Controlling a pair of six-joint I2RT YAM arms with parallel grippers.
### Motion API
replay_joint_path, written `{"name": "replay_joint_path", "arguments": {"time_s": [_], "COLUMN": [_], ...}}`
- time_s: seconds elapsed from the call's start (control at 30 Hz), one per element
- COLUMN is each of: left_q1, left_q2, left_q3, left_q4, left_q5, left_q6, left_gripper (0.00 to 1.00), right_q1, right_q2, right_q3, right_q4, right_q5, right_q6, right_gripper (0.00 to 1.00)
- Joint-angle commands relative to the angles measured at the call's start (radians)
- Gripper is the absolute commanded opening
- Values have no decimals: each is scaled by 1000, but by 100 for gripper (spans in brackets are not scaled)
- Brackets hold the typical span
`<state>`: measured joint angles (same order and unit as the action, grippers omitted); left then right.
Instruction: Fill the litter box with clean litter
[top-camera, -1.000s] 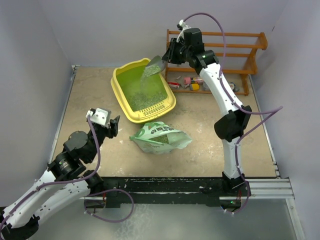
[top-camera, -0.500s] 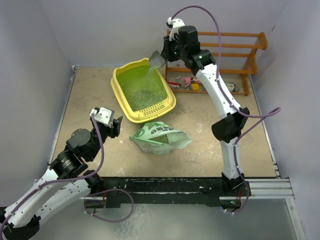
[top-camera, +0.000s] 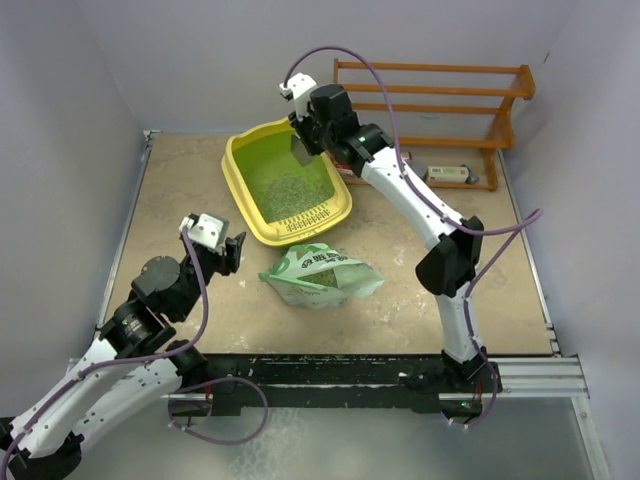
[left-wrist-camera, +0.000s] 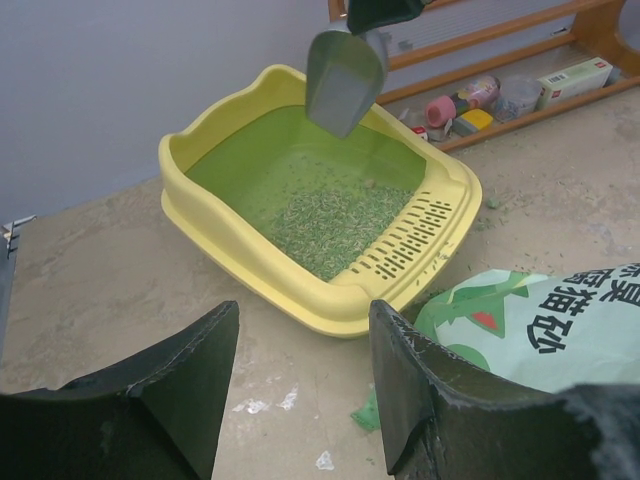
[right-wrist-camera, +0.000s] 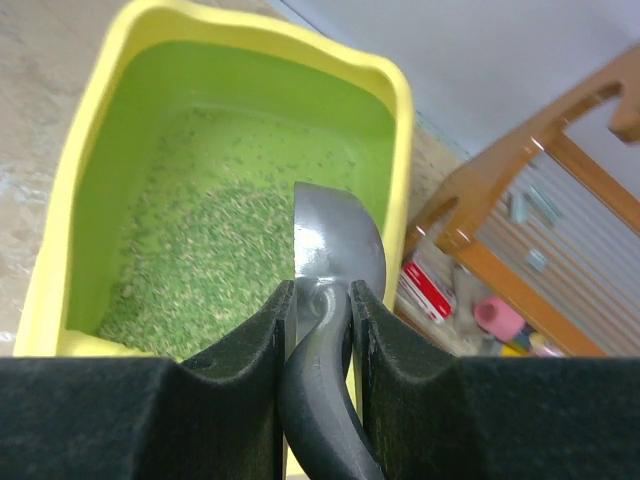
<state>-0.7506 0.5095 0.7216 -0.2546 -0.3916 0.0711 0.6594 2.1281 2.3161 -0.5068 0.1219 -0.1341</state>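
Although the litter box holds only thin litter at its near end, right gripper clamps scoop, left gripper gapes.

A brown wooden rack stands at 1 o'clock on the beige bench, its lowest shelf holding a white box, a translucent jar, a pink item and a yellow one, while a grey metal scoop hangs bowl-down near 12 o'clock.

White links and bulky black joints make up the left arm and right arm, with thin purple cables looping along both. The left hand and right hand have matte black fingers.
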Motion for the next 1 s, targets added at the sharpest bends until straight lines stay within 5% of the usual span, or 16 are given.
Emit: {"name": "replay_joint_path", "arguments": {"time_s": [0.0,0.37,0.63,0.97], "left_q1": [12,14,14,14], "left_q2": [-1,-19,132,120], "left_q3": [-7,-20,88,177], "left_q4": [52,71,-51,-198], "left_q5": [39,205,618,702], "left_q6": [-9,16,47,33], "left_gripper": [59,62,68,66], "right_q1": [-22,-21,-22,-21], "right_q2": [-224,-687,-972,-1271], "right_q3": [-60,-203,-258,-643], "right_q4": [90,-322,-688,-738], "right_q5": [70,105,22,-113], "right_q6": [-12,267,527,650], "right_gripper": [0,0,0,0]}}
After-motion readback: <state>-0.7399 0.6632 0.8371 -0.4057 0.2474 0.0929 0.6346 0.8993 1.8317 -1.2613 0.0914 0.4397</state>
